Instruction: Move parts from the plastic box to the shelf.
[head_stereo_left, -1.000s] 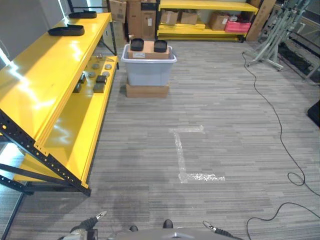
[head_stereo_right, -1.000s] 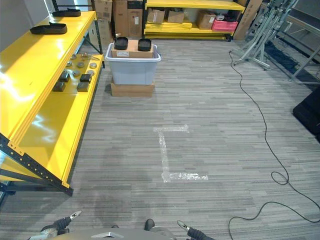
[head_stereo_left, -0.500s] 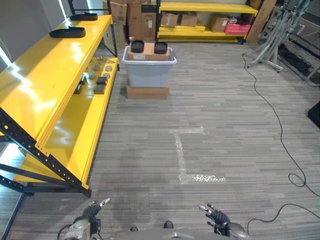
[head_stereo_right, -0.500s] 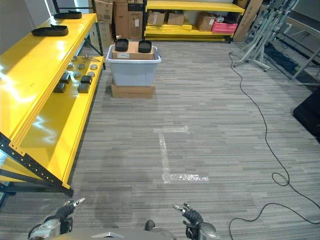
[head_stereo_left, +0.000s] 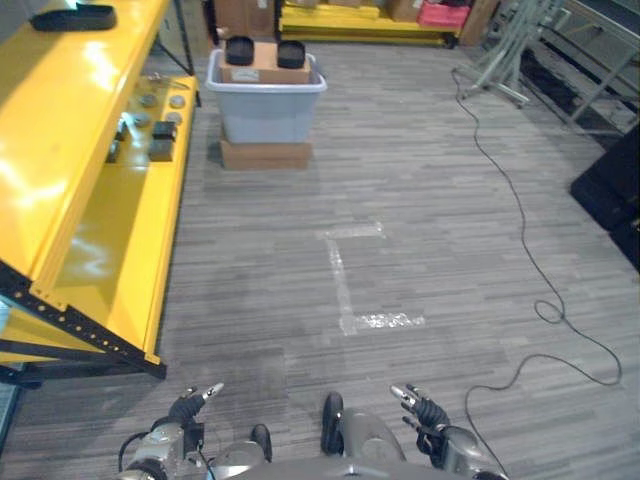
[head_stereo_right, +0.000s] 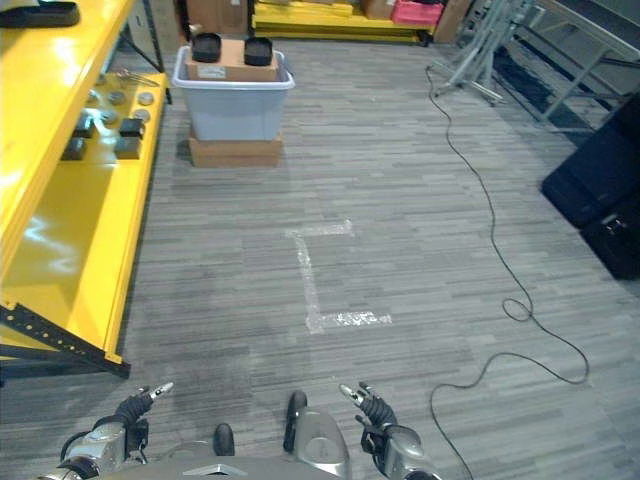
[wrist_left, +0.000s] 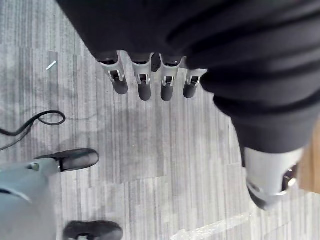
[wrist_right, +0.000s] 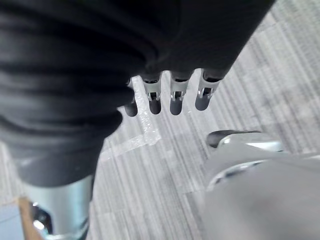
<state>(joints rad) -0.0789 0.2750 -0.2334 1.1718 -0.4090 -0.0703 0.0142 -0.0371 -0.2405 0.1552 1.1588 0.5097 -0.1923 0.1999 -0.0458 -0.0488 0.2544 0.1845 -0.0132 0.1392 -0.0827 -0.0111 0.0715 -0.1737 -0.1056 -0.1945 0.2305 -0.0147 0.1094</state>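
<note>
Both hands low and empty; plastic box far across the floor.

Eye views: the grey plastic box (head_stereo_left: 265, 105) sits on a flat cardboard base (head_stereo_left: 265, 154) at the far end of the yellow shelf (head_stereo_left: 60, 170), with two black parts (head_stereo_left: 239, 49) on a carton in it, well apart from either hand. More small parts (head_stereo_left: 163, 130) lie on the shelf's lower level. Left hand (head_stereo_left: 184, 410) and right hand (head_stereo_left: 424, 412) hang at the bottom edge.
Left wrist view: left fingers (wrist_left: 142, 85) straight, side by side, holding nothing, above grey floor (wrist_left: 165, 145).
Right wrist view: right fingers (wrist_right: 176, 97) likewise relaxed and empty, over a white tape mark (wrist_right: 142, 120).
</note>
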